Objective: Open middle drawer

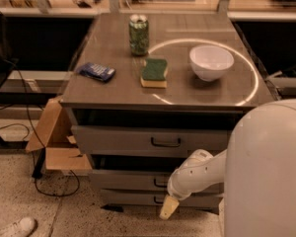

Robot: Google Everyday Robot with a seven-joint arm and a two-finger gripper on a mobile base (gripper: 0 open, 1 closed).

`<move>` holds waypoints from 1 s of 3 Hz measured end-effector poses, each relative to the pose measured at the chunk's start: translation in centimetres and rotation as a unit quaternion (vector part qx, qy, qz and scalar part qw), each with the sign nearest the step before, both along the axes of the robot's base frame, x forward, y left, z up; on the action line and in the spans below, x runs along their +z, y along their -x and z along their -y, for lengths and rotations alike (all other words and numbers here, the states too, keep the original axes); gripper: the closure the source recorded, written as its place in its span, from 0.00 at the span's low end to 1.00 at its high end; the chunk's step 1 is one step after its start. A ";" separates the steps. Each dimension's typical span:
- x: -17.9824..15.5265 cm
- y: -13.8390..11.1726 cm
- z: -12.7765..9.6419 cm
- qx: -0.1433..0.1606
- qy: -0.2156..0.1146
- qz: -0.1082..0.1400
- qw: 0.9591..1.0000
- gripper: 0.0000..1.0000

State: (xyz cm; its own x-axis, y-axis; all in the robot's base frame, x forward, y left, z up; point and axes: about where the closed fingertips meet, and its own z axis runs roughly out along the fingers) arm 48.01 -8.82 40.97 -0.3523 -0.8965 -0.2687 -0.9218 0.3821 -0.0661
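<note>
The grey cabinet has three stacked drawers. The middle drawer (128,180) is a shallow grey front with a small dark loop handle (161,182), below the taller top drawer (113,141). My gripper (168,207) hangs on the white arm (192,174) in front of the lower drawers, its tan tip pointing down just below and right of the middle drawer's handle, level with the bottom drawer (128,199). The arm hides the right part of the middle and bottom drawer fronts. I see nothing in the gripper.
On the cabinet top (113,90) stand a green can (138,33), a green-and-yellow sponge (154,72), a white bowl (211,61) and a blue packet (96,71). A cardboard box (56,142) and cables lie on the floor at left. My white body (266,181) fills the lower right.
</note>
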 end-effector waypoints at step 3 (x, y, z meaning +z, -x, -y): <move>8.9 9.0 0.9 -0.014 -0.062 -0.045 0.997 0.00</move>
